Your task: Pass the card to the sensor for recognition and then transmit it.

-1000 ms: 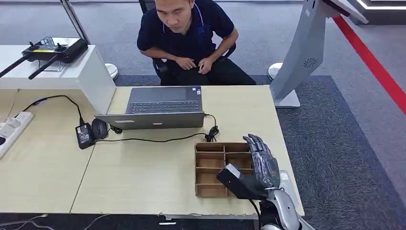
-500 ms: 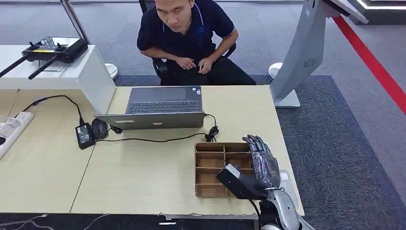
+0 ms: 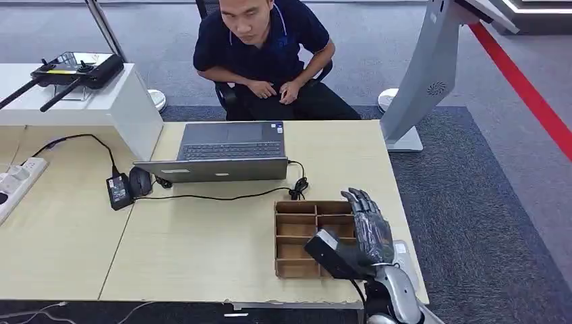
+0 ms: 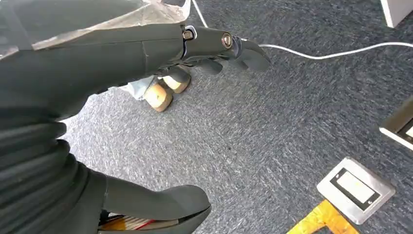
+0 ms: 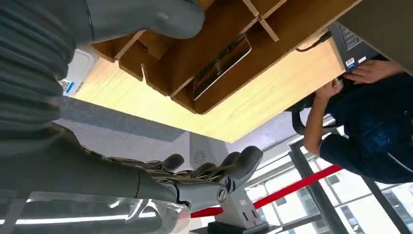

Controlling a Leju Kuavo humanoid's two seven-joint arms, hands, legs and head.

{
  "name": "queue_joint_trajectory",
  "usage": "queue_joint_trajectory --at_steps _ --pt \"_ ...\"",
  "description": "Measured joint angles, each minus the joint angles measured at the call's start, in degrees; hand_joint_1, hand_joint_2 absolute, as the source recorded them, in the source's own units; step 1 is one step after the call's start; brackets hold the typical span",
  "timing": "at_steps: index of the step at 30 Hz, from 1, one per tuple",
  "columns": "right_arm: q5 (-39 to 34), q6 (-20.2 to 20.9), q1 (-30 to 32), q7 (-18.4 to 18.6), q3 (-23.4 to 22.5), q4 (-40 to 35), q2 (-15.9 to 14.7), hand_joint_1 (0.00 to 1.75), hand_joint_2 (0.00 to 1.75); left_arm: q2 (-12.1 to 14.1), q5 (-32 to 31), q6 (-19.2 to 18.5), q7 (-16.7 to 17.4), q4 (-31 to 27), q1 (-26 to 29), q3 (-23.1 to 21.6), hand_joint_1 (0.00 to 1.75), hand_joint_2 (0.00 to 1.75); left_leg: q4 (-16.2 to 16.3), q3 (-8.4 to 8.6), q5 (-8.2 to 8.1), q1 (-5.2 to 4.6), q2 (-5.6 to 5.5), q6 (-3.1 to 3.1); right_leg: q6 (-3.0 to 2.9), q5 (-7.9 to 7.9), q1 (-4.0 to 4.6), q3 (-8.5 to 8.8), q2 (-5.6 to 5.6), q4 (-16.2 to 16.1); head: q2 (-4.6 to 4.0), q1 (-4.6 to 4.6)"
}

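So the card (image 5: pixel 221 66) is leaning on edge in one compartment of the wooden tray (image 3: pixel 297 233), lower right of centre in the head view. You only really make it out in the right wrist view, near the top middle: a thin glossy rectangle with a pale rim. I'd guess it's light, stiff and slick, so nothing to crush but easy to skid. Standing on edge means its upper edge is up near the divider tops, so my bet is pinch it by that edge, thumb on one face and fingers on the other.

The right hand (image 3: pixel 364 233) hovers over the tray's right side, fingers spread and nearly straight, holding nothing. The left hand (image 4: pixel 146 122) hangs down over carpet, fingers loosely apart, nothing in it either.

What gets in the way: the tray's dividers are the big one, since they box the card in and leave little room for thick fingers. Just above the tray there's a black cable (image 3: pixel 222 197) running to the laptop (image 3: pixel 222 156), near but not touching. A person (image 3: pixel 270 54) sits at the far side of the desk (image 3: pixel 202 250), well apart from the tray. Can't tell which thing here is the sensor.
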Motion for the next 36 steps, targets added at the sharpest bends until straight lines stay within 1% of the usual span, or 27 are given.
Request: queue_joint_trajectory --at_steps 3,5,13,18,36 --pt "-0.02 -0.02 -0.1 0.0 0.0 0.0 0.04 0.37 1.75 0.0 0.0 0.02 0.0 0.0 0.0 -0.02 0.0 1.75 0.0 0.0 0.0 0.0 0.0 0.0 0.0 0.0 0.0 0.0 0.0 0.0 0.0 0.0" --pt "-0.02 -0.02 -0.14 -0.02 0.0 0.04 0.07 0.4 1.75 0.0 0.0 0.02 0.0 0.0 0.0 -0.02 0.0 1.75 0.0 -0.01 0.0 0.0 0.0 0.0 0.0 0.0 0.0 -0.01 0.0 0.0 0.0 0.0" --pt "0.16 -0.5 -0.42 -0.11 0.02 1.07 0.46 0.4 1.75 0.0 0.0 0.02 0.0 0.04 0.0 -0.04 0.0 1.75 0.0 -0.01 0.0 0.0 0.0 0.0 0.0 0.0 0.0 0.0 0.0 0.0 0.0 0.0" --pt "0.24 -0.68 -0.5 -0.17 0.07 1.66 0.68 0.37 1.75 -0.02 -0.02 0.02 0.0 0.04 0.0 -0.04 0.0 1.75 0.0 -0.01 0.0 0.0 0.0 0.0 0.0 0.0 0.0 0.0 0.0 0.0 0.0 -0.02" --pt "0.11 -1.99 -1.14 -0.85 0.44 5.62 2.51 0.37 1.75 -0.02 -0.42 -0.04 0.0 0.04 -0.06 -0.11 0.0 1.75 0.0 -0.01 0.0 0.0 0.0 0.0 0.0 0.0 0.0 -0.01 0.0 0.0 0.0 0.0"
